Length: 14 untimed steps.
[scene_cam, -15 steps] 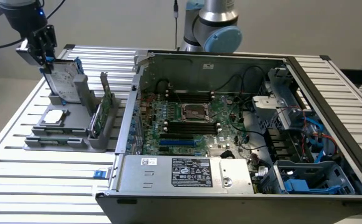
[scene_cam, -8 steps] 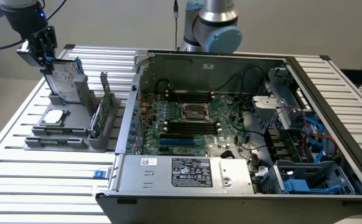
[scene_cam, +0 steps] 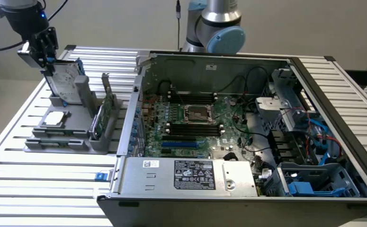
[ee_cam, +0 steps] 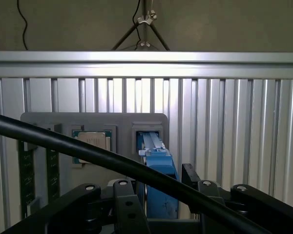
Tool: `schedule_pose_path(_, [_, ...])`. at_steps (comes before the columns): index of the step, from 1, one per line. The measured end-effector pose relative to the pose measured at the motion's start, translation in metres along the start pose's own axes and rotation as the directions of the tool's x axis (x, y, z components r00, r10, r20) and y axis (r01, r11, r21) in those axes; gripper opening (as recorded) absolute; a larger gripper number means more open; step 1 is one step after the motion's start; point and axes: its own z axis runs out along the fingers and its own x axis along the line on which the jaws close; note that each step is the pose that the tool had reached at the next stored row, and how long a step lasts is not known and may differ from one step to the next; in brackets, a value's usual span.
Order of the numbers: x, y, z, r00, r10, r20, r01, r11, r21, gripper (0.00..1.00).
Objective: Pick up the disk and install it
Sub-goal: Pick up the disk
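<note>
Black cable [ee_cam: 88,150] right up front, then the gripper [ee_cam: 163,197] straddling the top of the disk [ee_cam: 161,170]. It stands upright in the grey holder [scene_cam: 69,142], on the exterior view's left of the open PC case [scene_cam: 221,61]. Can't tell if it's actually clamped.

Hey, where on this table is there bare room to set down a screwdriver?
Bare slats lie on the table in front of the grey holder, at the exterior view's lower left, and along the strip to the exterior view's right of the open computer case. Crowded: the holder, where the gripper is at the upright disk, and inside the case.
</note>
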Motion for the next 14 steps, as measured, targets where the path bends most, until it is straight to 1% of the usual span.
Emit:
schedule_pose_path(6, [0.0,0.0001,0.0005,1.0,0.0,0.0,0.0,1.0,0.0001,0.48])
schedule_pose_path(7, [0.0,0.0001,0.0006,1.0,0.0,-0.0001,0.0,1.0,0.0,0.46])
schedule_pose_path(8, [0.0,0.0001,0.0006,1.0,0.0,-0.0001,0.0,1.0,0.0,0.4])
schedule_pose_path(9, [-0.0001,0.0001,0.0007,1.0,0.0,0.0001,0.0,1.0,0.0001,0.4])
schedule_pose_path(10, [-0.0001,0.0001,0.0007,1.0,0.0,0.0,0.0,1.0,0.0,0.34])
schedule_pose_path(14, [0.0,0.0002,0.0008,1.0,0.0,0.0,0.0,1.0,0.0001,0.34])
